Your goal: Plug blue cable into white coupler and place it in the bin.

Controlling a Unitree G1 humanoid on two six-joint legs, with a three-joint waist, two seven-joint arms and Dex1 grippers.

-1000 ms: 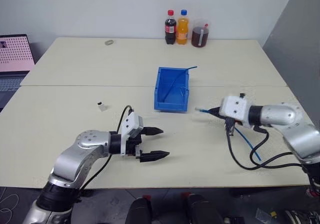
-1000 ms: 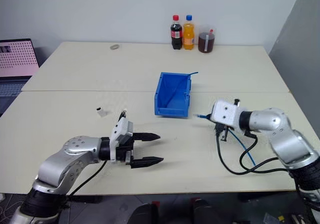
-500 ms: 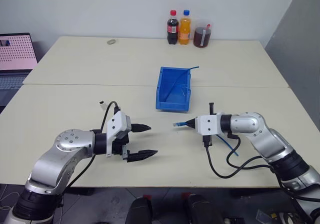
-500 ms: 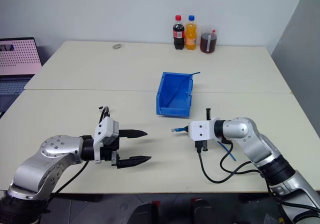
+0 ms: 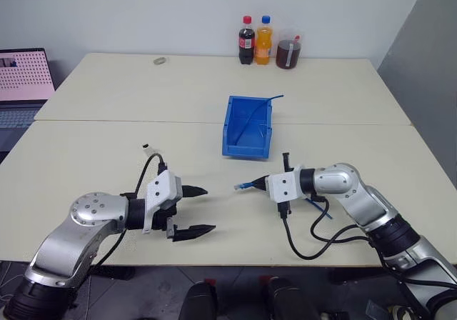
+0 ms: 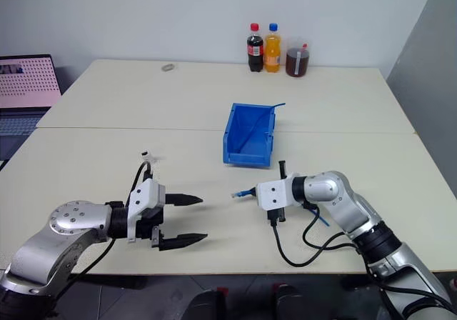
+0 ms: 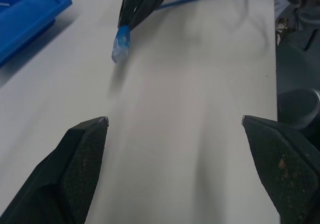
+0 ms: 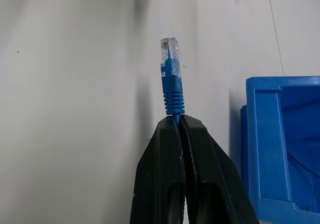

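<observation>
Cable: I see the thin sky-blue cable (image 8: 172,91) pinched just behind its ribbed blue boot, its clear pale plug sticking out past the fingertips and hanging just above the tabletop; the rest of the cord trails back under the right arm and lies on the table at about 4 o'clock from the plug.
Right gripper: my right gripper (image 5: 258,183), two black fingers on a white housing, is pressed together on that cable and points toward 9 o'clock, across at the other arm.
Coupler: the tiny white boxy plastic coupler (image 5: 146,148) with a dark end sits alone on the table at about 10 o'clock from the plug, well apart from it and touched by nothing.
Left gripper: my left gripper (image 5: 194,209) is spread wide and holding nothing, pointing toward 3 o'clock; the coupler lies beyond it at about 11 o'clock, and the plug faces it across a bare gap.
Bin: the bright blue rectangular open-topped plastic bin (image 5: 230,148) stands at 12 o'clock from the plug, near but apart; a darker blue thin cable (image 5: 255,112) lies inside it and pokes over its far right corner.
Table: the pale cream tabletop (image 5: 107,91) carries everything.
Far edge: a cola bottle (image 5: 245,40), an orange drink bottle (image 5: 264,40) and a jug of dark red liquid (image 5: 288,50) stand together at 12 o'clock beyond the bin; a small grey round disc (image 5: 158,61) lies at 11 o'clock.
Side: a laptop with a pink screen (image 5: 26,76) sits off the table at 9 o'clock.
</observation>
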